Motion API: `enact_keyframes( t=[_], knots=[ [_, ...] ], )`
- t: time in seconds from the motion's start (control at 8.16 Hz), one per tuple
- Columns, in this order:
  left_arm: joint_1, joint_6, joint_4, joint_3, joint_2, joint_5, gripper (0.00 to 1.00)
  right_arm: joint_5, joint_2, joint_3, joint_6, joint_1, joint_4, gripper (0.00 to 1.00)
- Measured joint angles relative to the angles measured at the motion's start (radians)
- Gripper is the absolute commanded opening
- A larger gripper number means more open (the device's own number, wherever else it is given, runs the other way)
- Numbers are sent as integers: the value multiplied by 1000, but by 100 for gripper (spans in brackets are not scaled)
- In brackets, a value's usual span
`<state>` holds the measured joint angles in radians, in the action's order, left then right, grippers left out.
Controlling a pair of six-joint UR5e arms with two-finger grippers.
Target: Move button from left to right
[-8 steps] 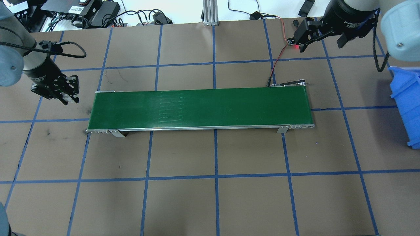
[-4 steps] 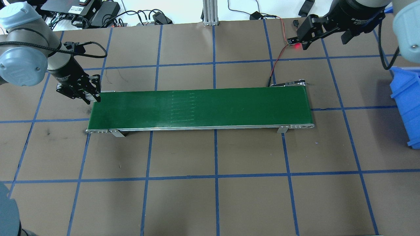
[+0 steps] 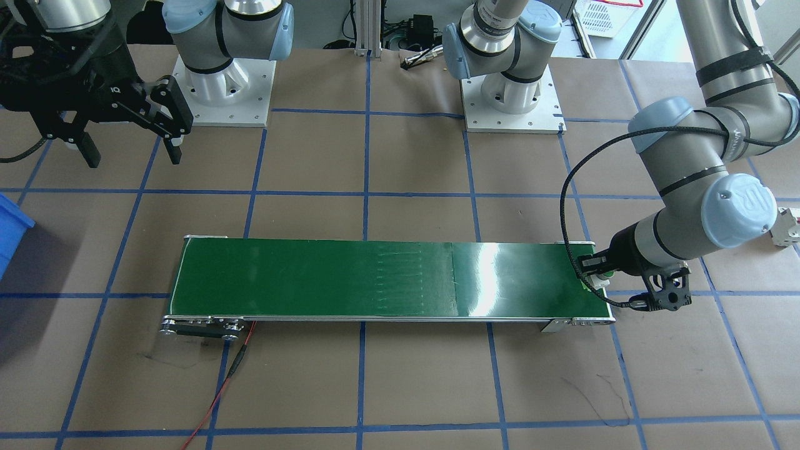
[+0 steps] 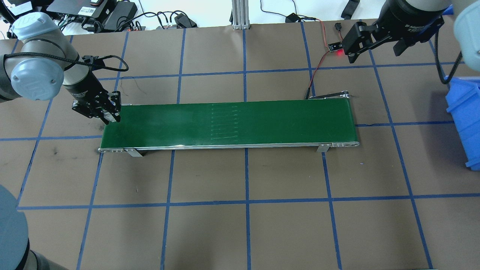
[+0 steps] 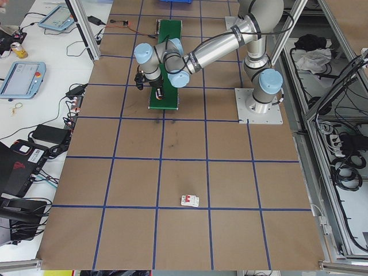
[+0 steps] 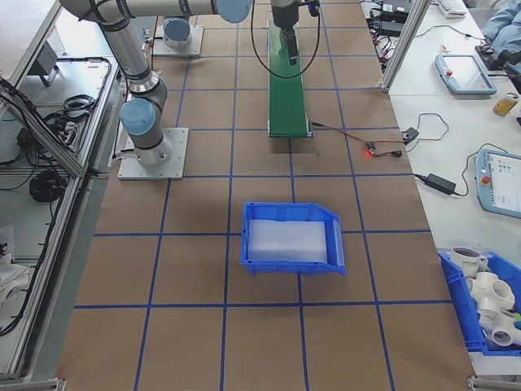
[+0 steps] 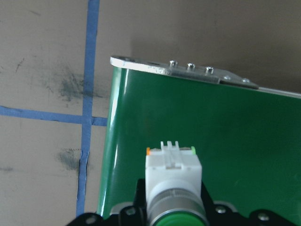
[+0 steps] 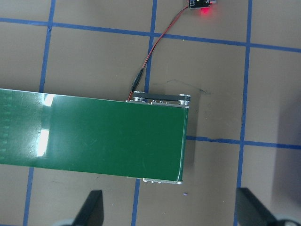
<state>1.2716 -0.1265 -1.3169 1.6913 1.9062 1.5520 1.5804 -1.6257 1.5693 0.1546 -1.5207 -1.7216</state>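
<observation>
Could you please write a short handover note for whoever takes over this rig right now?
Left gripper: shut on the button, held over the left end of the green conveyor belt.
Right gripper: open, empty, waiting above the table beyond the belt's right end.
Done: button picked up and brought to the belt.
Left: set it on the belt, release, then get it to the right side; a blue bin stands there.
</observation>
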Motion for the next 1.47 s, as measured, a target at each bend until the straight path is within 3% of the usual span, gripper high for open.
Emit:
enact_keyframes(
  t=[0.37,0.49,0.74,0.86,1.1,1.35,1.47],
  knots=[
    [0,-1,0,2,6,0,3,0,-15,2,-2,-1,72,100],
    [0,-2,1,2,11,1,17,1,-14,7,-2,-1,81,100],
    [0,-2,1,2,14,0,24,1,-8,11,-2,-2,85,100],
    [0,-2,0,3,16,-2,52,2,-3,11,-3,-2,86,100],
    [0,-3,-1,7,16,-4,62,1,2,12,-3,-2,87,100],
    [9,-4,-1,11,3,-10,89,2,2,12,-3,-2,87,100],
    [27,-1,-5,9,-24,-38,100,3,3,12,-3,-2,88,100]
  ],
)
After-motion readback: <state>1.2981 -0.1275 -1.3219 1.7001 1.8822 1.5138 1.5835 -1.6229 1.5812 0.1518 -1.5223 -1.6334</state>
